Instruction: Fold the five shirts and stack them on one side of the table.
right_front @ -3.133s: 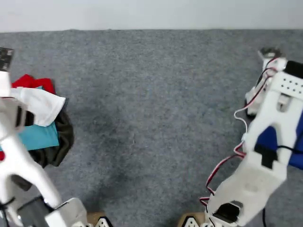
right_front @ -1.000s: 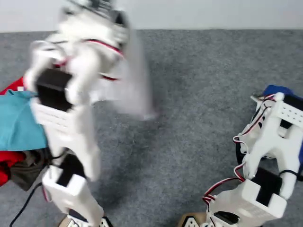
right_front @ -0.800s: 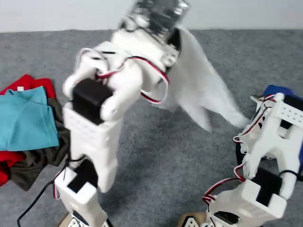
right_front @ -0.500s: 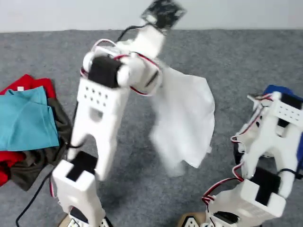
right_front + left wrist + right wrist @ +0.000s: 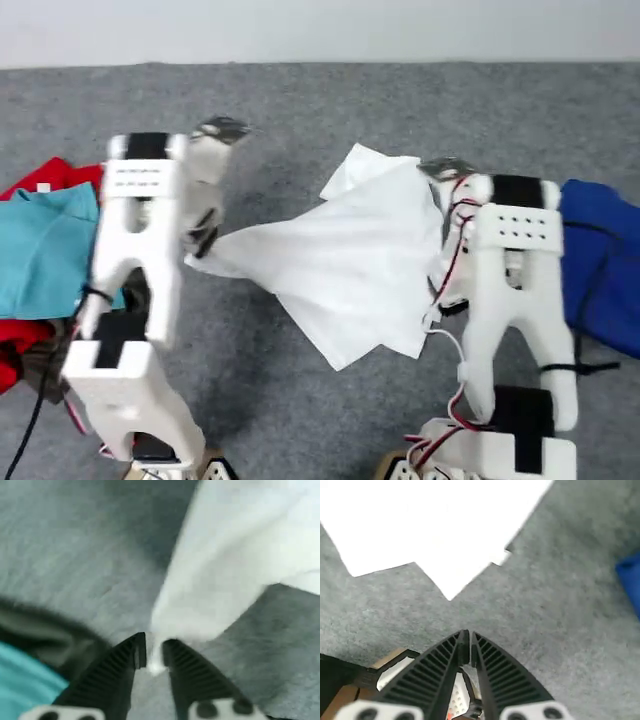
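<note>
A white shirt lies loosely spread in the middle of the grey table. My left gripper is shut on one corner of it; from above, that gripper sits at the shirt's left tip. My right gripper is shut with nothing in it, over bare table just off the white shirt's edge. The right arm stands against the shirt's right side. A teal shirt, a red one and a dark one are piled at the left edge.
A blue shirt lies at the table's right edge, beside the right arm; a bit of it also appears in the right wrist view. Bare grey table stretches behind the white shirt. The arm bases stand at the near edge.
The left arm carried the white shirt from the left pile, swung it through the air and laid it in the middle. The right arm moved in from the right edge to the shirt's right side.
</note>
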Robot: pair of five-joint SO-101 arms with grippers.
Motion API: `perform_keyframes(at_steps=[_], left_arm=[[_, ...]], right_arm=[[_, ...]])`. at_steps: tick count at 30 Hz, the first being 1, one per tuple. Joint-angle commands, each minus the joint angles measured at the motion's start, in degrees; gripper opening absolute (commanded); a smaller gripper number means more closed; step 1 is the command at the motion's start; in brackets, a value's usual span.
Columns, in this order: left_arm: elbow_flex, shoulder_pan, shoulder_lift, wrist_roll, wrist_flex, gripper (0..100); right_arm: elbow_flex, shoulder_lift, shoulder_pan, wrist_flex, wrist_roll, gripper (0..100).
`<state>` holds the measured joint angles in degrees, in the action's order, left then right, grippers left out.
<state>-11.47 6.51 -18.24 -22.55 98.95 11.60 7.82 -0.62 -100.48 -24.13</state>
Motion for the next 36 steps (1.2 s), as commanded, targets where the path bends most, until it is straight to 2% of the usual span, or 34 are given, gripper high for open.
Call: perform_keyframes(at_steps=[1,8,14,16,23,28,30,33,36], left_arm=[[-0.5,3.4,1.6,-0.6,1.4,14],[-1.2,4.7,7.8,-0.6,1.4,14],[-0.9,4.8,17.9,4.7,1.4,14],[-0.8,4.8,20.6,6.3,1.4,14],[-0.7,4.9,25.7,9.4,1.5,14],[0.1,8.9,26.5,9.3,1.4,14],[0.1,11.5,26.5,9.3,1.4,14],[0.1,15.6,26.6,9.4,1.4,14],[0.1,18.3,26.7,9.4,1.4,14]], right_arm=[[-0.5,-1.4,4.0,-2.2,0.4,1.5],[-0.5,-5.9,9.4,-2.0,0.3,3.1],[-0.4,-8.5,12.4,-1.5,0.2,19.5],[-0.4,-10.3,12.1,0.2,0.2,21.0],[-0.5,-20.4,12.3,2.8,0.3,20.9],[-0.5,-25.8,12.3,4.4,0.4,20.6],[-0.9,-26.7,12.4,5.0,0.3,15.2],[-3.1,-26.9,11.9,5.7,0.3,0.9],[-6.1,-26.4,12.1,4.0,0.3,2.0]])
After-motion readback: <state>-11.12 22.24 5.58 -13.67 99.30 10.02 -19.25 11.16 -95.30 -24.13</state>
